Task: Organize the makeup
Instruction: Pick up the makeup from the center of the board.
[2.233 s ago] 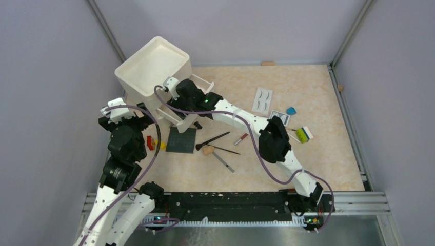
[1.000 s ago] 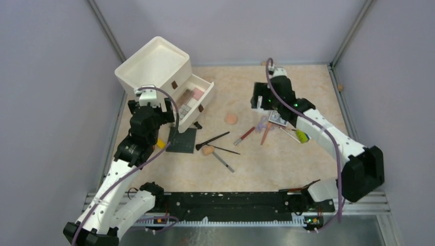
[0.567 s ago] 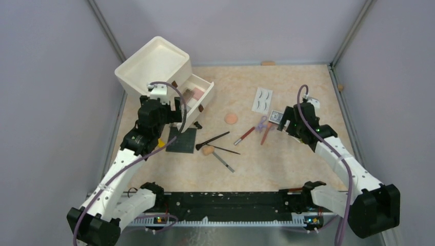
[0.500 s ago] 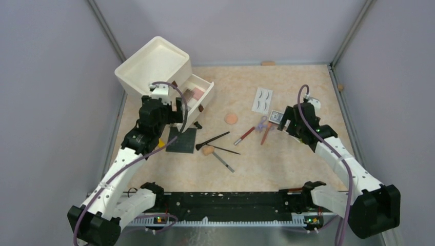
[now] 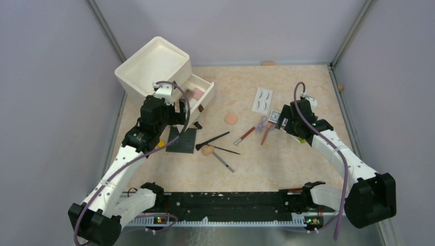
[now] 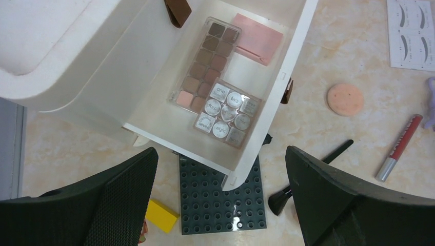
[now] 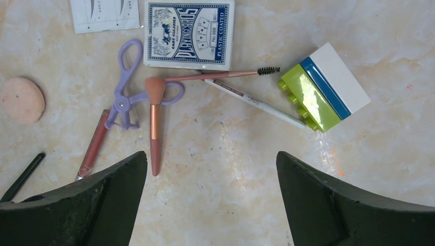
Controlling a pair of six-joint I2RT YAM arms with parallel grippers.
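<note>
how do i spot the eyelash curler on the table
Start at the blue-and-white playing-card box on the beige marbled table. Between it and the round peach puff lies the lilac plastic eyelash curler. It alone has scissor-like loop handles; its neighbours are straight sticks.

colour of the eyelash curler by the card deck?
Light purple eyelash curler; clearest in the right wrist view.

You've a marbled tabletop [image 5: 287, 169], well scattered.
A white drawer box [image 5: 154, 69] sits far left; touching the box's near side, a dark studded plate [image 5: 181, 140]; right of the box, a peach puff [image 5: 231, 118]; further right, an eyelash card [image 5: 262, 99].
</note>
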